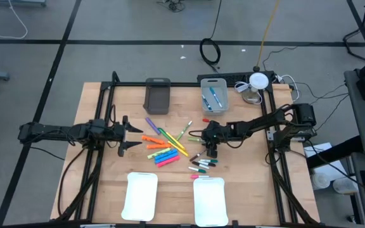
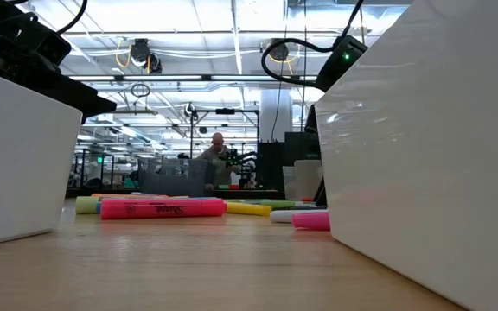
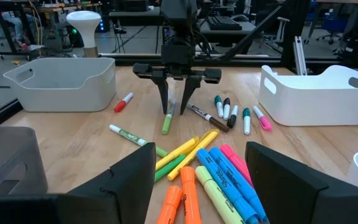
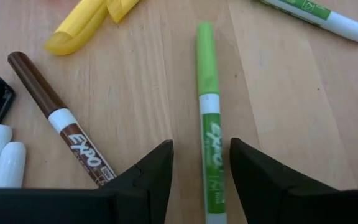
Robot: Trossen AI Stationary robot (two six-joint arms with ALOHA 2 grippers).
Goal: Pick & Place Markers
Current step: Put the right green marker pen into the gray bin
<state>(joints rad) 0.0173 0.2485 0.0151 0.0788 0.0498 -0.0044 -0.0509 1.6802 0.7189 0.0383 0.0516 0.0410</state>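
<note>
Wooden table (image 1: 106,183), workshop floor beyond. Markers (image 1: 166,149) lie scattered mid-table. Right gripper (image 4: 201,165) open, straddling a light-green marker (image 4: 209,118) labelled "EXPO", holding nothing. Left gripper (image 1: 130,136) open, empty, toward the left edge.

Overhead looking straight down, table-level looking across, two close wrist views, all sharing the markers (image 1: 170,147)
</note>
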